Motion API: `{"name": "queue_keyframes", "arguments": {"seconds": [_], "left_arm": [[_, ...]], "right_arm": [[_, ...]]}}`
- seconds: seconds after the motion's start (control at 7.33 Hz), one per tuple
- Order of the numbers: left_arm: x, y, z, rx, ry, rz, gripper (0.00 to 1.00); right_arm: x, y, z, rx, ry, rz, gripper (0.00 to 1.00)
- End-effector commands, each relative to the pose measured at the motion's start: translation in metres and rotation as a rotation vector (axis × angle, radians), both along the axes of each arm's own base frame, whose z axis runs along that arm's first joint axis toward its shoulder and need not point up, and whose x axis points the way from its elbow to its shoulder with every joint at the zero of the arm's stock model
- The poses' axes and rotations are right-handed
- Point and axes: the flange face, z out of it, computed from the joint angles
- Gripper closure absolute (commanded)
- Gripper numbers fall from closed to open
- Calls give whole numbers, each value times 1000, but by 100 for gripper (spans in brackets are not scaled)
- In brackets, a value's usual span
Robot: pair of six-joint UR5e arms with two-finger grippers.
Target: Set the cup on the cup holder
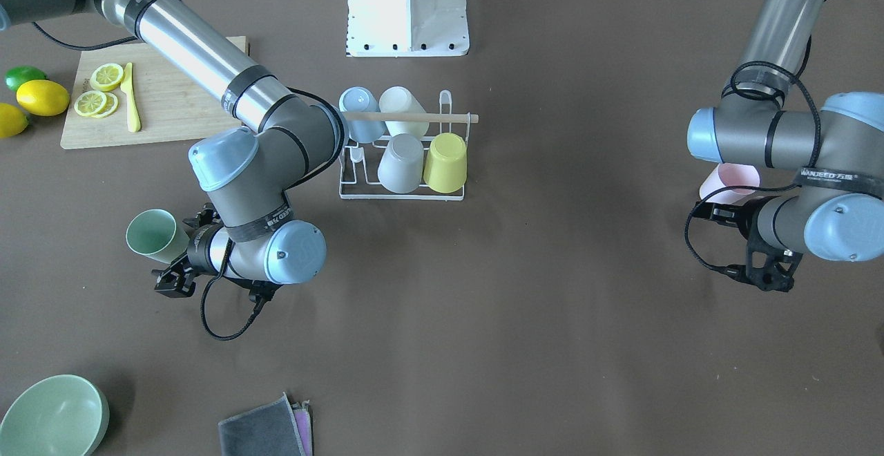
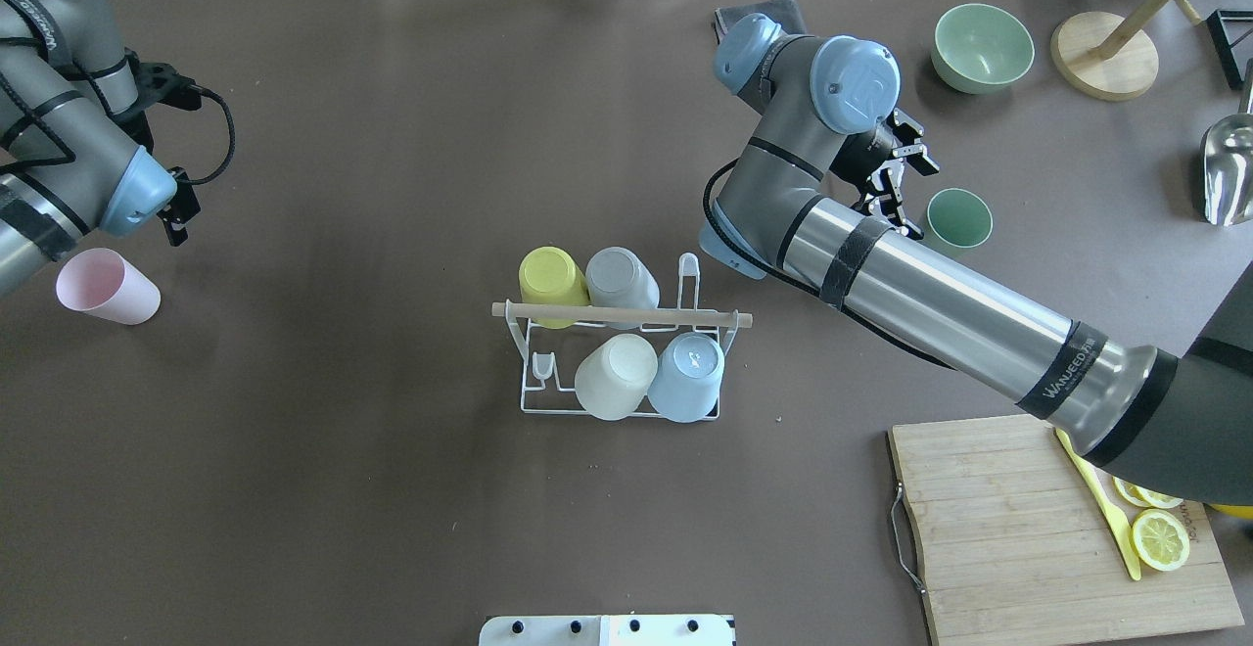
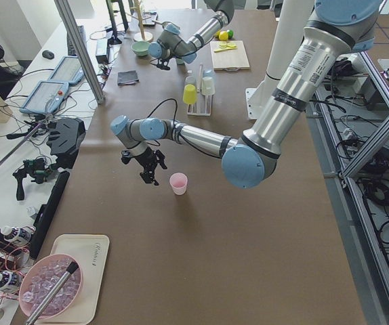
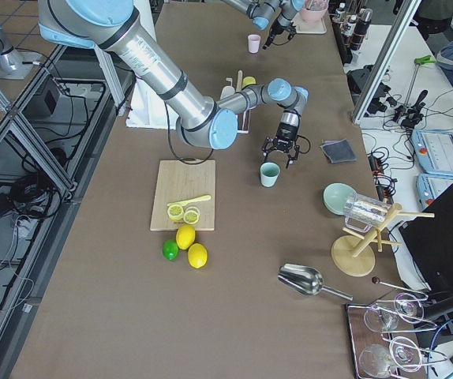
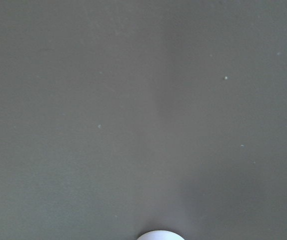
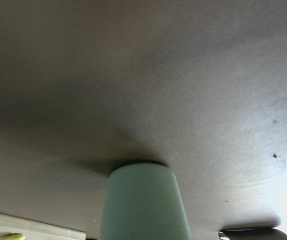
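The white wire cup holder (image 2: 533, 401) with a wooden rod (image 2: 626, 314) stands mid-table. It holds upturned yellow (image 2: 551, 274), grey (image 2: 620, 277), cream (image 2: 615, 375) and blue (image 2: 688, 377) cups. A green cup (image 2: 959, 217) stands upright on the table at the right. My right gripper (image 2: 903, 186) is open just beside it, with the fingers spread and nothing held. A pink cup (image 2: 106, 286) stands at the left. My left gripper (image 3: 148, 172) is open and empty, a little beyond the pink cup (image 3: 178, 183).
A cutting board (image 2: 1057, 529) with lemon slices and a yellow knife lies near right. A green bowl (image 2: 982, 47), folded cloths (image 1: 266, 428), a wooden stand (image 2: 1106, 67) and a metal scoop (image 2: 1226, 166) lie at the far right. Lemons and a lime (image 1: 27, 97) lie beside the board.
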Motion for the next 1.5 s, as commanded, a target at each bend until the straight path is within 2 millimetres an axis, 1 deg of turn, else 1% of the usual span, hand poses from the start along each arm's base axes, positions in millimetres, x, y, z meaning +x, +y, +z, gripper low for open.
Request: {"name": "queue_keyframes", "arguments": {"seconds": [0.0,0.14,0.27,0.41,0.68,0.82,0.95,1.09,1.23,1.36], "left_arm": [[11,11,13,9,-23,104,2],[9,11,22,23,-42,145,2],[8,12,24,14,-50,149,2],[15,16,31,2,-62,162,2],[21,10,26,12,-75,171,2],[29,2,21,-4,-83,175,2],[32,1,22,-13,-86,178,2],[34,4,23,-29,-95,185,2],[42,10,25,-40,-103,199,2],[50,17,27,-54,-111,215,2]], "right_arm": [[-1,4,12,-11,8,-11,1],[0,6,18,-15,12,-14,1],[0,9,24,-21,17,-19,1],[-4,16,33,-26,25,-30,1],[-6,24,45,-36,37,-39,1],[-4,27,53,-40,41,-41,1],[-4,28,55,-42,43,-41,1],[-2,29,59,-45,47,-41,1],[0,29,58,-36,47,-43,1],[7,36,62,-26,38,-44,1]]}}
